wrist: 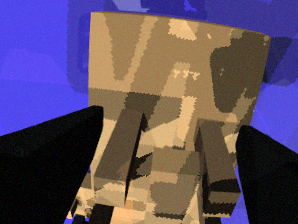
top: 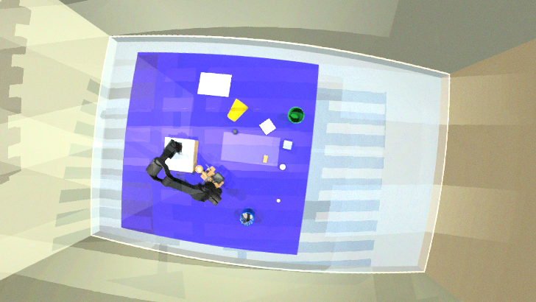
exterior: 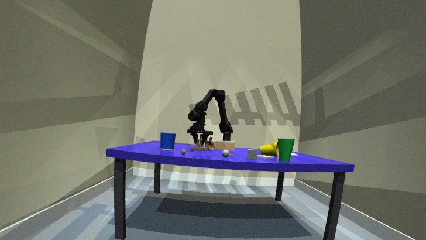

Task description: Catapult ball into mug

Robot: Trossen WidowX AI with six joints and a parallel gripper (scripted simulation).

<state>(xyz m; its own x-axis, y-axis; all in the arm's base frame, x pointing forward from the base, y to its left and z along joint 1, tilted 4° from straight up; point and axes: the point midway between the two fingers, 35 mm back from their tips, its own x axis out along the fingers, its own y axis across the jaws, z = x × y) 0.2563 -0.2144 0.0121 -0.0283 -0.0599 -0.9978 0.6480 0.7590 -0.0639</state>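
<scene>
Overhead view, left to right. The black arm point(top: 183, 185) point(exterior: 220, 108) rises from the white-topped block point(top: 190, 155) point(exterior: 226, 146) on the blue counter point(top: 168, 225) point(exterior: 184, 161). Just beside the block is the wooden catapult point(top: 208, 174) point(exterior: 202, 148) point(wrist: 175, 45), its round cup point(top: 199, 169) toward the block (contents too small to read). Hand point(top: 213, 183) point(exterior: 200, 141) point(wrist: 172, 125): low over the catapult, fingers apart, clamped on nothing; two wooden uprights point(wrist: 120, 150) lie between them in the wrist view. Next, a dark ball point(top: 235, 131) and a tipped yellow mug point(top: 237, 110) point(exterior: 269, 148). The blue mug point(top: 247, 217) point(exterior: 167, 141) stands upright, well apart from the catapult. Further right: a small pale ball point(top: 278, 200) point(exterior: 183, 151), a larger pale ball point(top: 282, 166) point(exterior: 225, 153) (cannot tell which ball is the task's), a pale cube point(top: 287, 144) point(exterior: 251, 154) and an upright green mug point(top: 295, 115) point(exterior: 286, 150).
</scene>
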